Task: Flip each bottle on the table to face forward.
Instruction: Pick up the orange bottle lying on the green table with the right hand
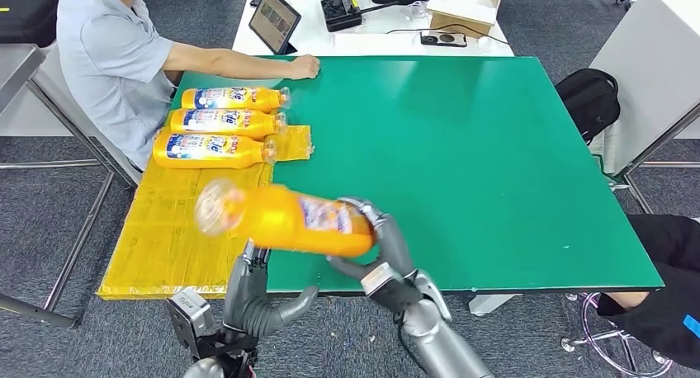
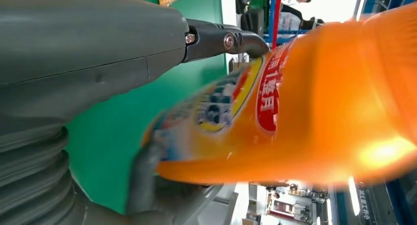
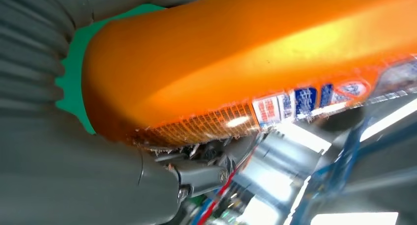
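Head view: the right robot hand [image 1: 386, 250] grips the base end of an orange bottle [image 1: 285, 219], held lying sideways above the near edge of the green worktop [image 1: 462, 147], cap end toward the yellow mat [image 1: 177, 221]. The left robot hand [image 1: 252, 291] sits just under the bottle, fingers spread, grasping nothing. Three more bottles [image 1: 219, 124] lie in a row on the mat beside a seated person [image 1: 115, 64].

Left wrist view: the bottle [image 2: 314, 107] hangs blurred just past the fingers [image 2: 221, 40].

Right wrist view: the bottle [image 3: 246, 58] presses against the right robot hand [image 3: 88, 185].

Seated person in grey shirt [image 1: 111, 60] with fist on green table [image 1: 462, 147], yellow mat [image 1: 165, 229], tablet [image 1: 274, 19], cardboard box [image 1: 466, 2], black backpack [image 1: 588, 97]
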Controlling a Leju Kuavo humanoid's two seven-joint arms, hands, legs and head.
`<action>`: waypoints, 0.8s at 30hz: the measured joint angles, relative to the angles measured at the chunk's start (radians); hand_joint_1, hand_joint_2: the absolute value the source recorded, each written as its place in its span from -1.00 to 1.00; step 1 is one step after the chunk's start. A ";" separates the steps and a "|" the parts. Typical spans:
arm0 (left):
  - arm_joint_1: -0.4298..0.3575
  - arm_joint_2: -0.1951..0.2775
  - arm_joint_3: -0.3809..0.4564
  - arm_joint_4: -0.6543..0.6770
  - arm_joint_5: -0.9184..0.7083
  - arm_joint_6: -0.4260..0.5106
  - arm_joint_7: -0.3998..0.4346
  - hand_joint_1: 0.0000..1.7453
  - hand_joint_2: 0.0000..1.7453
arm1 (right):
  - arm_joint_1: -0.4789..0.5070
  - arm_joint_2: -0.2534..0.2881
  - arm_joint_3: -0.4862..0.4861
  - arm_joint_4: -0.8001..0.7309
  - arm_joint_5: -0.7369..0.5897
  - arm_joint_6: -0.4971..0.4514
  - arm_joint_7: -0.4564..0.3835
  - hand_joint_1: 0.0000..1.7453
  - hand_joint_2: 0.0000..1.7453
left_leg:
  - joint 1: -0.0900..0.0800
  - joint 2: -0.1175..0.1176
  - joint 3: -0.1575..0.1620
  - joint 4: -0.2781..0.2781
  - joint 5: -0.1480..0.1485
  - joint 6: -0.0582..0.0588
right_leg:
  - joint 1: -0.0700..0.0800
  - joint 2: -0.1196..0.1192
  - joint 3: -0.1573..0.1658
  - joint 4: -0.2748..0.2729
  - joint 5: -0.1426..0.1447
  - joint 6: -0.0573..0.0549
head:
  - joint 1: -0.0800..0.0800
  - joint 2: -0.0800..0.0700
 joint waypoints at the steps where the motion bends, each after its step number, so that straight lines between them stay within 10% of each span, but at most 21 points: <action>1: -0.003 0.000 0.000 0.000 -0.001 0.001 0.001 -1.00 1.00 | 0.000 0.000 0.028 0.000 0.003 -0.006 0.000 1.00 1.00 | 0.000 0.000 0.000 0.000 0.000 0.000 | 0.000 0.000 0.000 0.000 0.000 0.000 | 0.000 0.000; 24: -0.039 -0.032 -0.006 -0.002 0.037 0.111 -0.026 -0.72 1.00 | -0.019 0.037 0.275 0.048 -0.084 -0.011 0.000 1.00 1.00 | 0.000 0.000 0.000 0.000 0.000 0.000 | 0.000 0.000 -0.001 0.000 0.000 0.000 | 0.000 0.000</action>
